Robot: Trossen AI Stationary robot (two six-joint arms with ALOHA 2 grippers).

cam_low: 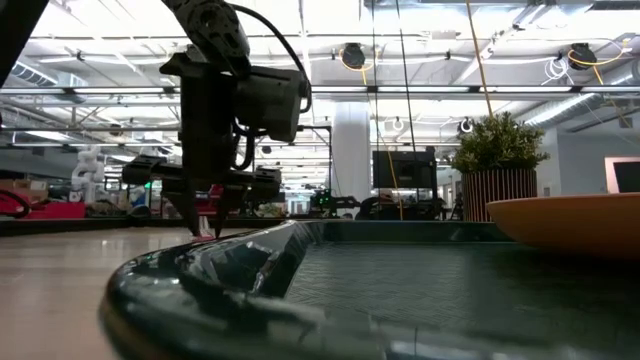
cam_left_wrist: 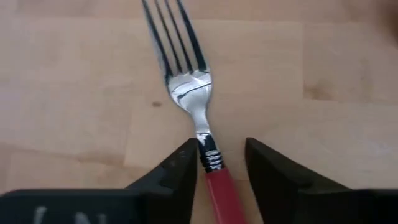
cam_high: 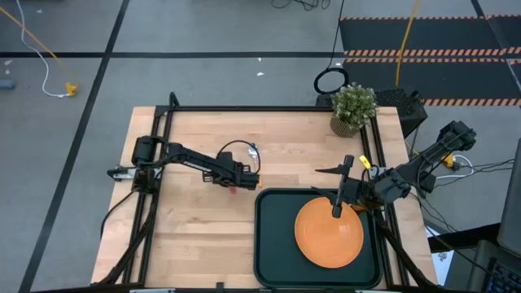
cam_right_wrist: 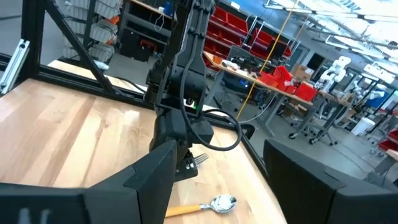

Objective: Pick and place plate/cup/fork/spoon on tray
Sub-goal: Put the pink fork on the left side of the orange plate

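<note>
The fork (cam_left_wrist: 198,99) lies flat on the wooden table, silver tines pointing away and pink-red handle (cam_left_wrist: 222,196) toward my left gripper (cam_left_wrist: 217,158). That gripper slants down over it, open, with one finger on each side of the handle's top end. It also shows in the high view (cam_high: 242,181) and the low view (cam_low: 205,215). The orange plate (cam_high: 330,233) rests in the dark tray (cam_high: 273,244). My right gripper (cam_right_wrist: 221,149) hangs open above the tray's far edge (cam_high: 340,185). The spoon (cam_right_wrist: 208,205) lies on the table near my left gripper. The cup is hidden from me. My left gripper has one finger (cam_left_wrist: 180,167) close against the fork's neck (cam_left_wrist: 204,148), where metal meets handle; I cannot tell whether it touches. The other finger (cam_left_wrist: 267,168) stands clear of the handle. The fingers come from above, slanting down, in line with the fork, which lies flat.
A potted green plant (cam_high: 354,106) stands at the table's far right corner. The tray's raised rim (cam_low: 200,275) runs just right of the fork. A black frame borders the table's edges (cam_high: 269,108). Bare wood lies left of the tray and behind it.
</note>
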